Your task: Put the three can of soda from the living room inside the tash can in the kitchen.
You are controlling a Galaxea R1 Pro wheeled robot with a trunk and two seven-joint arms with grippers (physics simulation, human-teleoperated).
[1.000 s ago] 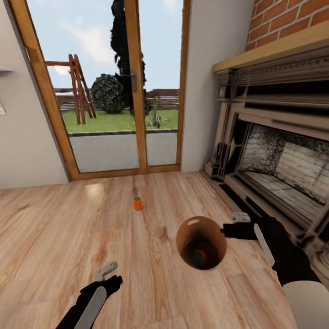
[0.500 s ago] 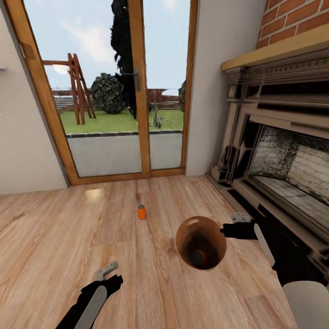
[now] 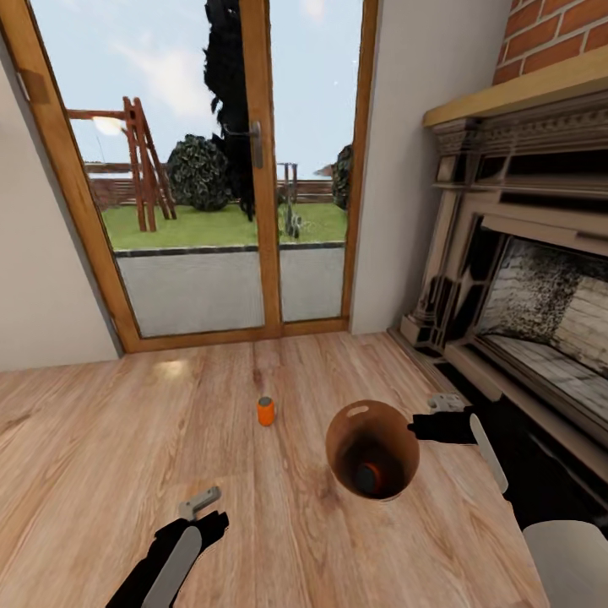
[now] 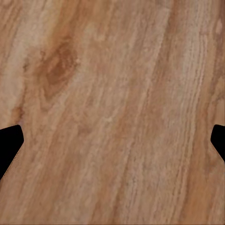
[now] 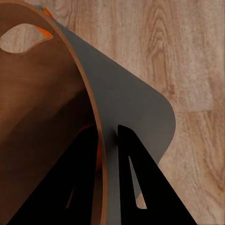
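One orange soda can [image 3: 266, 411] stands upright on the wood floor ahead of me, in front of the glass doors. My right gripper [image 3: 420, 426] is shut on the rim of the trash can [image 3: 359, 416] and holds it tilted above the floor. In the right wrist view the gripper [image 5: 107, 129] pinches the bin's wall [image 5: 136, 108], one finger inside and one outside. A second orange can [image 3: 367, 477] lies at the bin's bottom. The dark blue can is out of view. My left gripper [image 3: 203, 507] hangs open over bare planks, its fingers [image 4: 10, 145] spread wide.
Wood-framed glass doors [image 3: 262, 169] close off the far side. The brick-topped fireplace [image 3: 523, 279] and its hearth run along the right, close to my right arm. A plain wall [image 3: 42, 279] stands at the left. Plank floor [image 3: 127, 439] stretches between me and the can.
The whole view has shifted: the doors and fireplace have moved right and the standing orange can sits lower and nearer in the picture. Both arms and the held bin keep their places.
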